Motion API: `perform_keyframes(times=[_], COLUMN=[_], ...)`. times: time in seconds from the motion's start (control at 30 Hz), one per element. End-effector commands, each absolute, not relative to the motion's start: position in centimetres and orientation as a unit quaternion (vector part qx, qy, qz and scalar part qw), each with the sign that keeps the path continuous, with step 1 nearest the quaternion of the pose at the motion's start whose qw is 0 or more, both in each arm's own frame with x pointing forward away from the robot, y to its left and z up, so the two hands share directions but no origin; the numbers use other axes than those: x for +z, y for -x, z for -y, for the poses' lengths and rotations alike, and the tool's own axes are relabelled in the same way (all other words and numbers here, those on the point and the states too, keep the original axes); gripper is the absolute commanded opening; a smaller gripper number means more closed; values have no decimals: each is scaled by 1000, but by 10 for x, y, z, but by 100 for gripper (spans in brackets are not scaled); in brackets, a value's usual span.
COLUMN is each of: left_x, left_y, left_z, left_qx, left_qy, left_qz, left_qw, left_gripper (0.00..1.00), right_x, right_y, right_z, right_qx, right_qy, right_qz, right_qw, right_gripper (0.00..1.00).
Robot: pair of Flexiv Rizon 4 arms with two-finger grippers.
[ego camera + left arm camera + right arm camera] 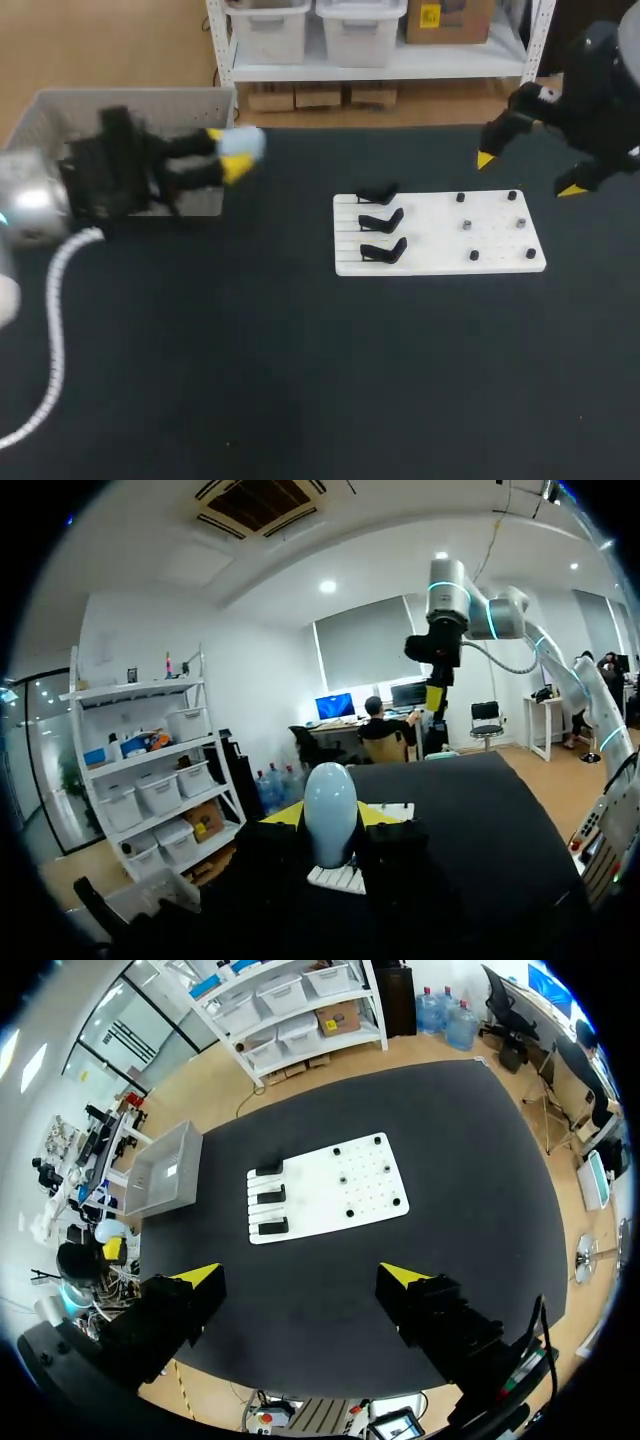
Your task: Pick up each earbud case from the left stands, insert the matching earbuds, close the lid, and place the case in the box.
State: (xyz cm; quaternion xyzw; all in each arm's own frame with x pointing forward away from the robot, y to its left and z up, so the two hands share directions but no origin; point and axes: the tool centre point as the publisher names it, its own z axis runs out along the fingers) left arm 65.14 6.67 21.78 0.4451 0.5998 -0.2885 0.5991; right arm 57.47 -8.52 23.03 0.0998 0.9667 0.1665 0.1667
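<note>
My left claw (226, 152) clenches the pale blue earbud case (242, 143), long axis pointing ahead; the box (150, 100) lies just left of it. Right claw (527, 173) gapes, farther off.

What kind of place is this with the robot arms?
Probably a robot lab or test bench: a left arm and a right arm over a black table, with a white stand board and a grey box.

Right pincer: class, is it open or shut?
Open: the right pincer has its yellow tips wide apart, with nothing between them.
</note>
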Motion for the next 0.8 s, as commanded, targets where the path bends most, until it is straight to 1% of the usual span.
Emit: perform_keyframes(times=[0.03,0.27,0.43,0.5,0.67,0.8], left_x=[222,221,217,212,193,180], left_y=[-675,-739,-779,-797,-831,-846], left_z=[-108,-161,-192,-204,-222,-229], left_qx=[-198,-183,-175,-174,-179,-182], left_qy=[-368,-375,-392,-405,-406,-409], left_qz=[-643,-653,-664,-672,-690,-698], left_qw=[642,632,612,595,573,559], left_gripper=[0,0,0,0,0,0], right_x=[230,230,230,230,230,230], right_y=[-574,-574,-574,-574,-574,-574], right_z=[85,85,85,85,85,85], right_qx=[166,166,166,166,166,166], right_qy=[-101,-101,-101,-101,-101,-101], right_qz=[-966,-966,-966,-966,-966,-966], right_qw=[169,169,169,169,169,169], right_gripper=[100,100,100,100,100,100])
